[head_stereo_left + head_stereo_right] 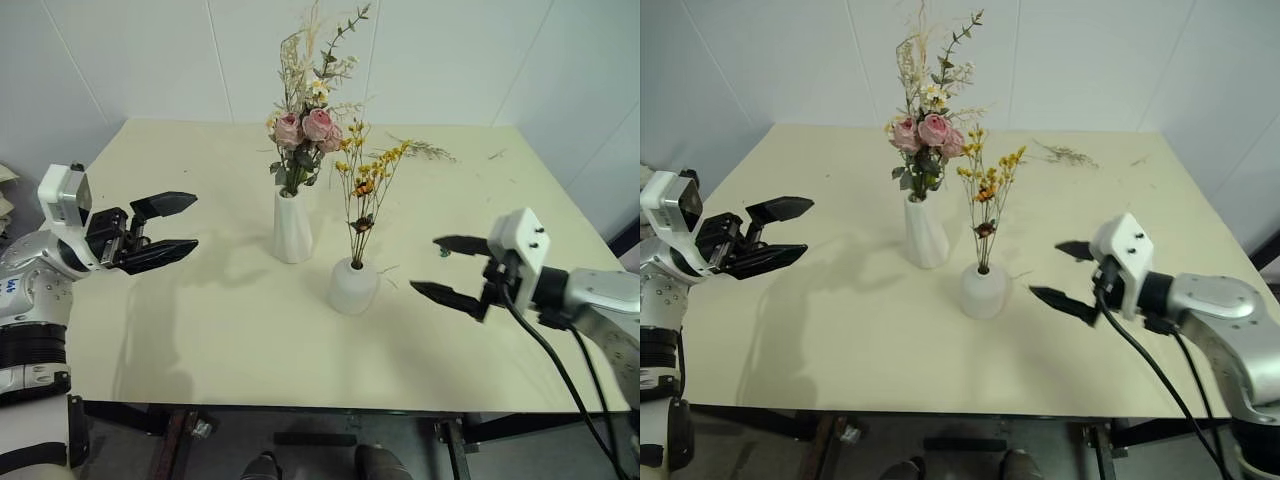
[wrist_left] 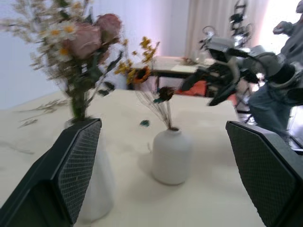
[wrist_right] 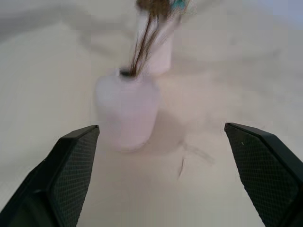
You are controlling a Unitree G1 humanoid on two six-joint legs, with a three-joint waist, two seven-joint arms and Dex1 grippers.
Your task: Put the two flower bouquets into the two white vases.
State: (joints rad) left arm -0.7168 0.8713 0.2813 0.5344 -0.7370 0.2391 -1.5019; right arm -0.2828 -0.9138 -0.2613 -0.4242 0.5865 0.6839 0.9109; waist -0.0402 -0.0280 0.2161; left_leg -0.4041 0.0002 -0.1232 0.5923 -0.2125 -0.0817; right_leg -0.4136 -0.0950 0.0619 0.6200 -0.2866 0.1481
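Note:
The pink rose bouquet (image 1: 305,130) stands upright in the tall white vase (image 1: 292,228) near the middle of the cream table (image 1: 200,330). The thin sprig of yellow-orange flowers (image 1: 366,175) stands in the short round white vase (image 1: 354,286), just in front and to the right. My left gripper (image 1: 165,229) is open and empty, well left of the tall vase. My right gripper (image 1: 448,268) is open and empty, a short way right of the short vase (image 3: 127,109). From the left wrist, both vases (image 2: 171,155) and the right gripper (image 2: 210,85) are visible.
Loose dried twigs (image 1: 430,150) lie on the far right part of the table, with a small scrap (image 1: 497,154) further right. White walls close in behind. In the left wrist view a person (image 2: 279,90) and another table stand beyond the table's right side.

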